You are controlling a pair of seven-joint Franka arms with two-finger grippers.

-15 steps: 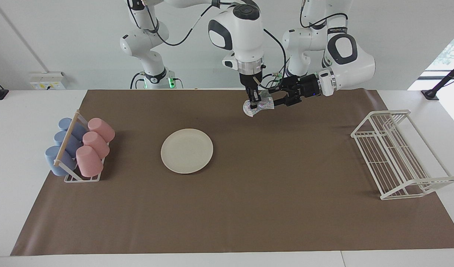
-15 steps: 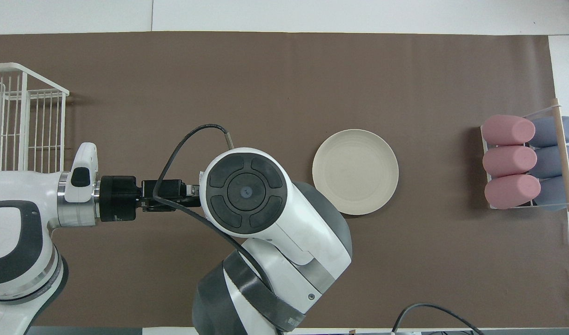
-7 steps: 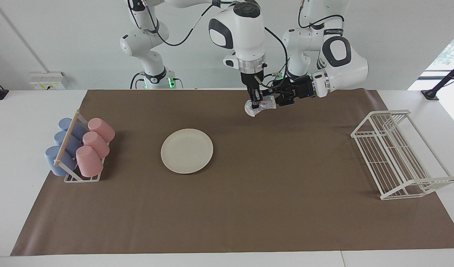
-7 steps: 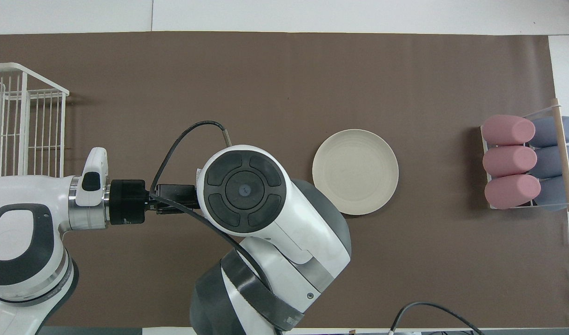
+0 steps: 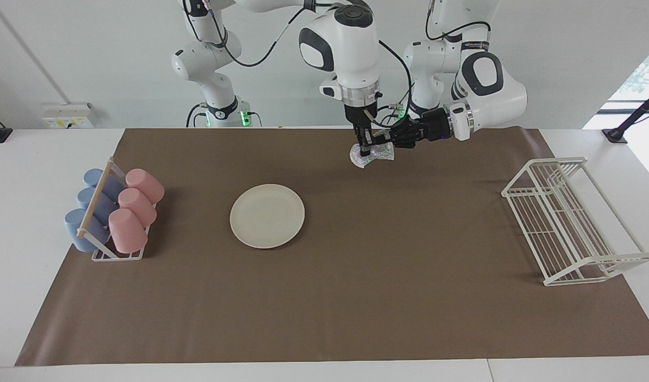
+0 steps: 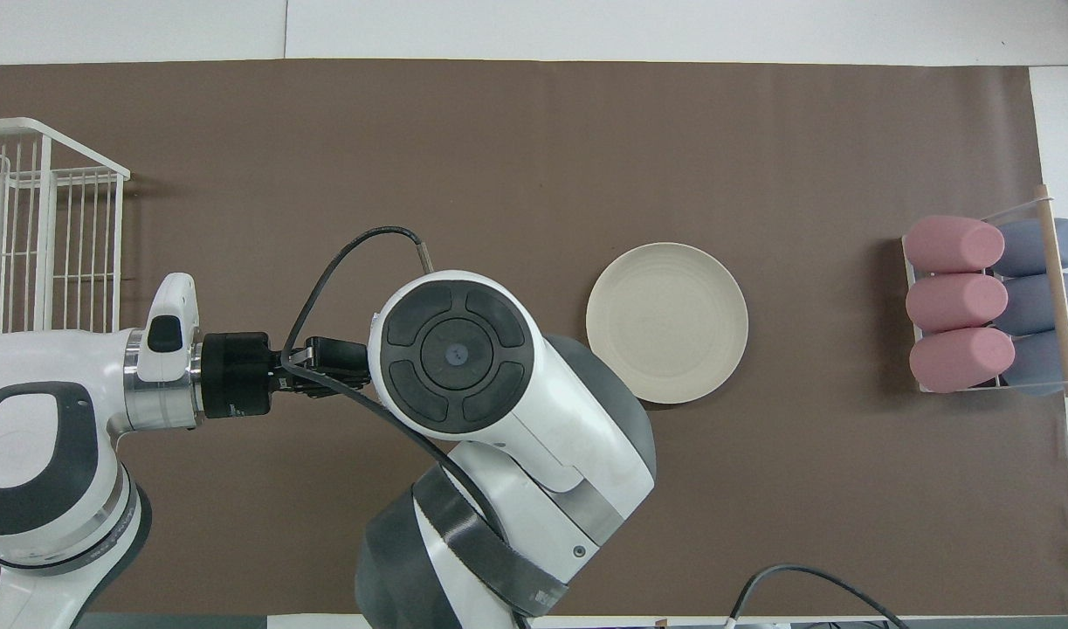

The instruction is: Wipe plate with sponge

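Both pincers are meeting in the air over the desk's mat near the robots: the right pincer [image 5: 364, 150] is gripping the sponge [image 5: 373, 154] from above, and the left pincer [image 5: 392, 140] is clamping its edge sideways. The plate [image 5: 267, 216] is lying untouched, well apart. Carrying and wiping are not yet done.

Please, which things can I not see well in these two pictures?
- Overhead view: the sponge and both grippers' fingers are hidden under the right arm's round wrist.
- Overhead view: the white wire rack is cut off by the edge.
- Facing view: the blue cups are partly covered by pink cups.
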